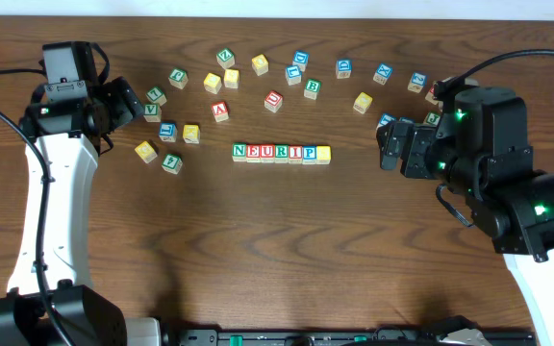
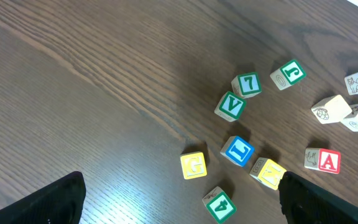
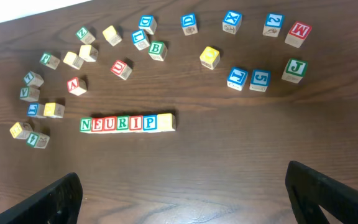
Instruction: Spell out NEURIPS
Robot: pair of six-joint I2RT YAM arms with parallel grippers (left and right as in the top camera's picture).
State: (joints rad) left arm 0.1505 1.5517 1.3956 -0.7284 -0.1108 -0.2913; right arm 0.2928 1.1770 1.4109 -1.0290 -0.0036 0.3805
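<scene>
Seven wooden cubes stand side by side in a straight row [image 1: 281, 153] at the table's middle. They read N, E, U, R, I, P, and the last one shows a plain yellow face [image 1: 323, 153]. The right wrist view shows the same row [image 3: 127, 123] well ahead of my right gripper [image 3: 182, 186]. That gripper is open with bare wood between its fingers. It hovers right of the row [image 1: 390, 144]. My left gripper [image 1: 129, 103] hovers at the far left, open and holding nothing. In its wrist view it hangs [image 2: 182, 193] over loose cubes, and the row is out of that view.
Loose letter cubes lie in an arc behind the row, among them a red A [image 1: 220, 111] and a red U [image 1: 273, 101]. Under the left gripper lie V [image 2: 230, 106], 7 [image 2: 247, 84], L [image 2: 237, 151], G [image 2: 193, 165] and 4 [image 2: 219, 204]. J [image 3: 294, 69] and 5 [image 3: 260, 79] lie near the right gripper.
</scene>
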